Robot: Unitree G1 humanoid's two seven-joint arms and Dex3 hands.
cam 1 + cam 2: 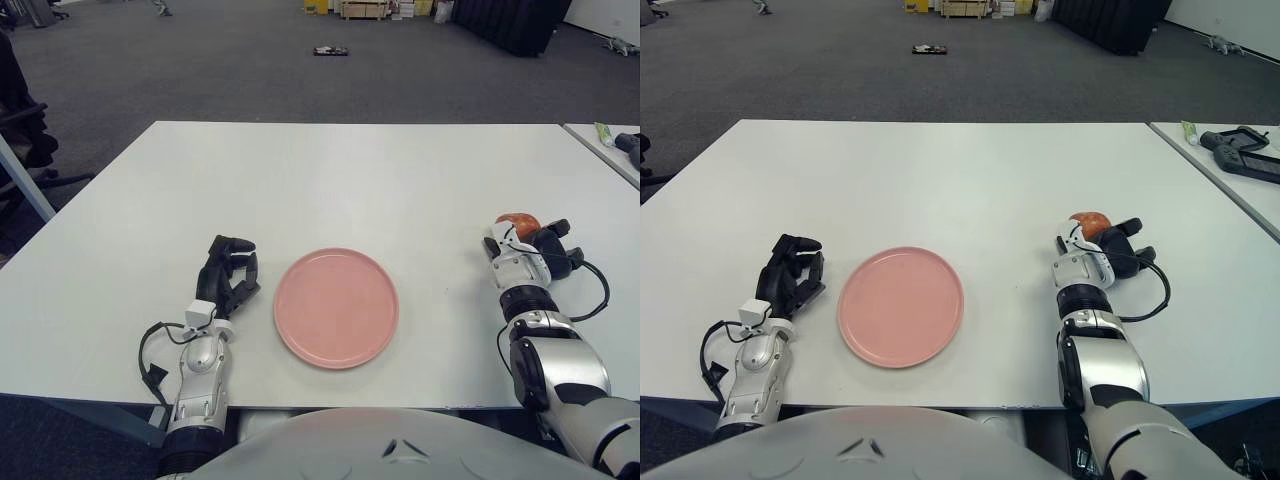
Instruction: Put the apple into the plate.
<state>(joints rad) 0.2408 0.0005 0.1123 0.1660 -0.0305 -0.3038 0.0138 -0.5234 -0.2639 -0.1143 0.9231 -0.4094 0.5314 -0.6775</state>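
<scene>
Right of the plate, the apple sits against the right hand

Nearest, the pink plate (337, 307) lies bare on the worktop (330, 180), with the left hand (229, 277) curled and empty just to its left. Well to the plate's right, the right hand (532, 250) touches the apple (517, 223); whether its fingers clamp it I cannot tell. A loose hold could let it roll off. The hand hides the apple's lower half.

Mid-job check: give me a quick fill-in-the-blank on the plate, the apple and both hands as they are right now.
1. The pink plate holds ____.
2. The apple sits at the ____ hand, on the far side of it.
3. The apple lies to the plate's ____ side.
4. The left hand shows just ____ of the plate, holding nothing.

Missing words: nothing; right; right; left
</scene>
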